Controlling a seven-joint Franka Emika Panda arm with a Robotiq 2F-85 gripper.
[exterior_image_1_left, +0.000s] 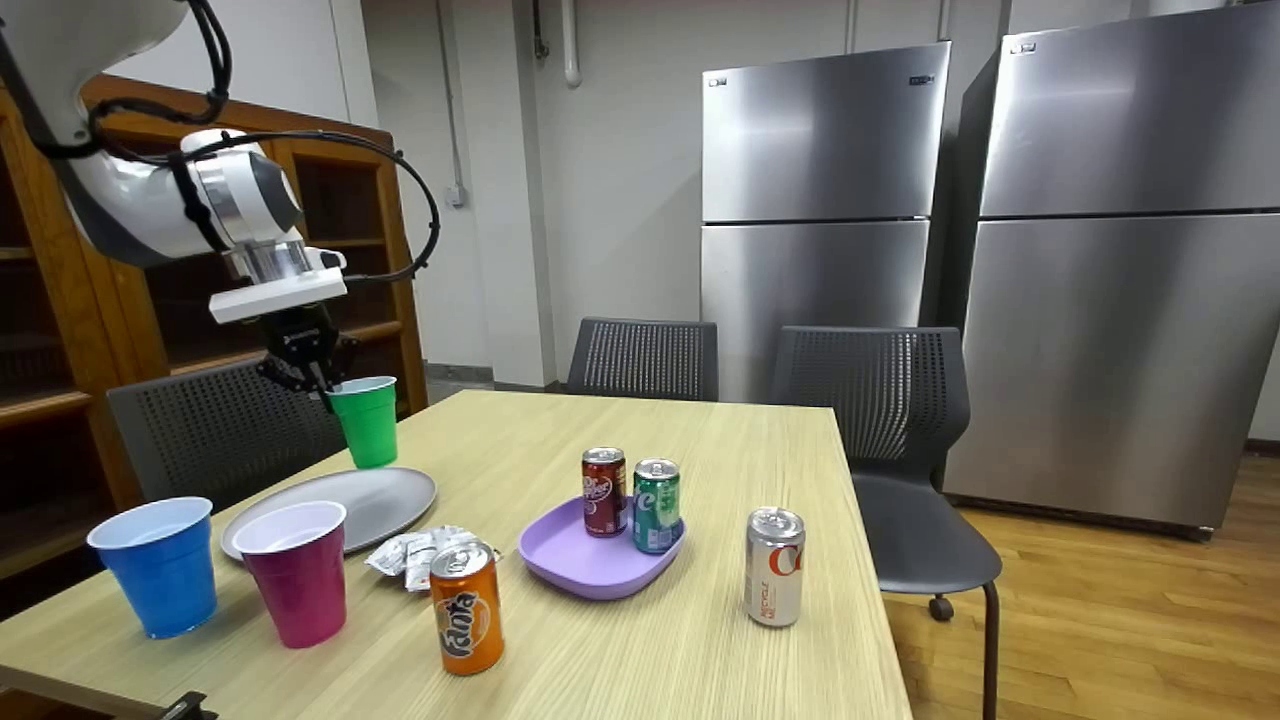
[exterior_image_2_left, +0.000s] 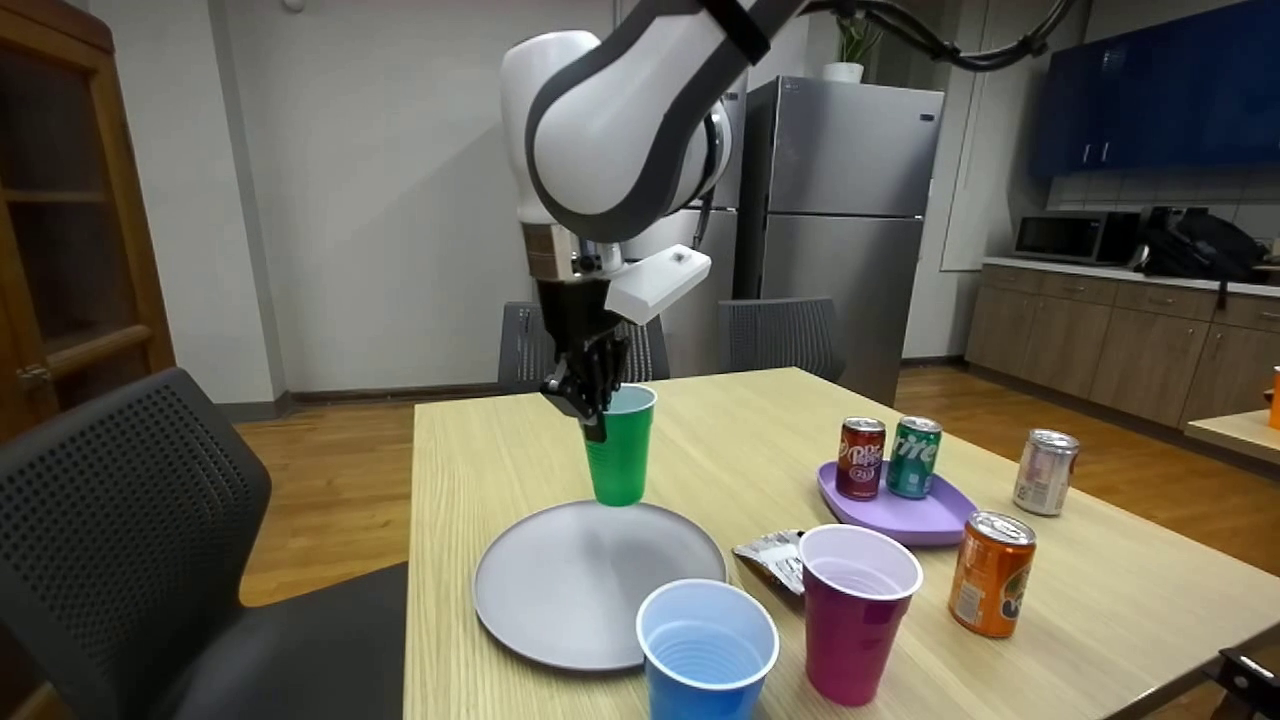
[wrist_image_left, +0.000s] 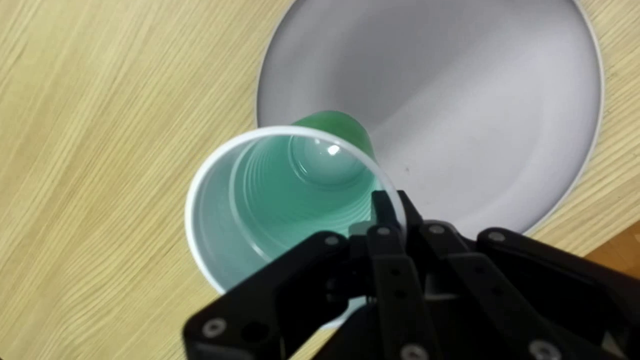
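Note:
My gripper (wrist_image_left: 395, 212) is shut on the rim of a green plastic cup (wrist_image_left: 295, 200), with one finger inside the cup and one outside. The cup is white inside and looks empty. The cup (exterior_image_1_left: 368, 428) hangs nearly upright from the gripper (exterior_image_1_left: 325, 385) in an exterior view. The cup (exterior_image_2_left: 620, 465) and gripper (exterior_image_2_left: 597, 420) also show in an exterior view. The cup's base is at the edge of a round grey plate (wrist_image_left: 465, 110); I cannot tell whether they touch. The plate (exterior_image_2_left: 600, 585) lies flat on the table and holds nothing.
A blue cup (exterior_image_2_left: 708, 635) and a magenta cup (exterior_image_2_left: 850, 640) stand near the plate. Beside them are silver packets (exterior_image_1_left: 418, 555) and an orange can (exterior_image_1_left: 467, 610). A purple plate (exterior_image_1_left: 600, 575) bears a dark red can (exterior_image_1_left: 604, 492) and a green can (exterior_image_1_left: 656, 508). A silver can (exterior_image_1_left: 774, 568) stands near the table's edge.

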